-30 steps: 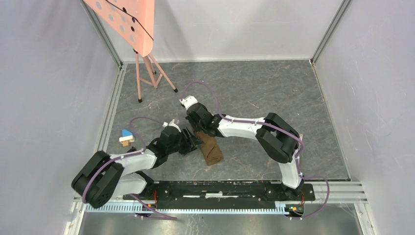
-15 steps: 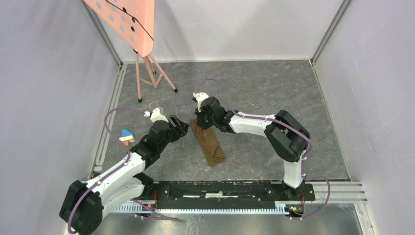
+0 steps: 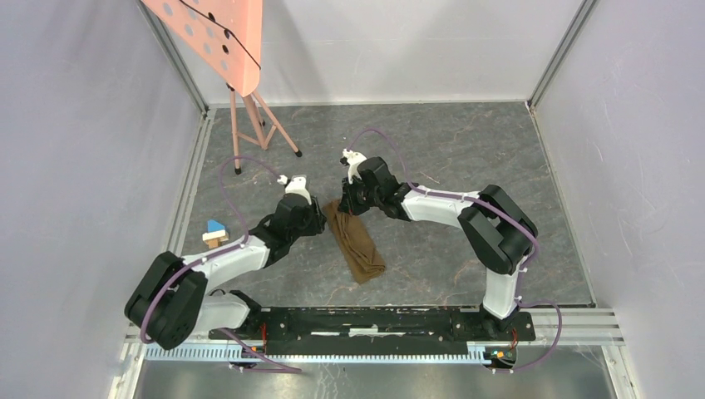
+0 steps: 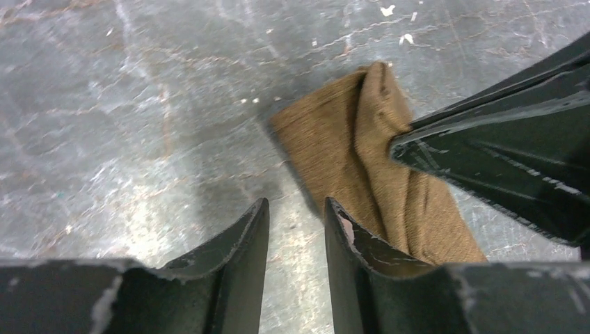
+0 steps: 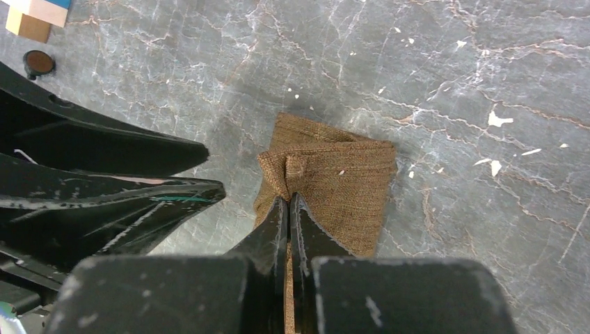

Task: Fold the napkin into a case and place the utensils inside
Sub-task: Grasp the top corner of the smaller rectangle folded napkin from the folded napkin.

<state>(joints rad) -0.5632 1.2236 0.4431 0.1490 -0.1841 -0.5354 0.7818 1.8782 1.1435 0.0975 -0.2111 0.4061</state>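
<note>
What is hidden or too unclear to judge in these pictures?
- Cutlery: none shows in any view; the layers of the folded tan-brown cloth hide whether any lies inside.
- Right claw, right wrist view: shut at the cloth's raised fold; its own fingers cover whether fabric is pinched.
- Small blue-and-wood block: tiny in the top view, cut by the corner in the right wrist view.

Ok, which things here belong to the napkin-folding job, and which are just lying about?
Job: folded napkin, pinched at its far end by the right tool; left tool, open beside it.
Lying about: blue-and-wood block; pink perforated board.
</note>
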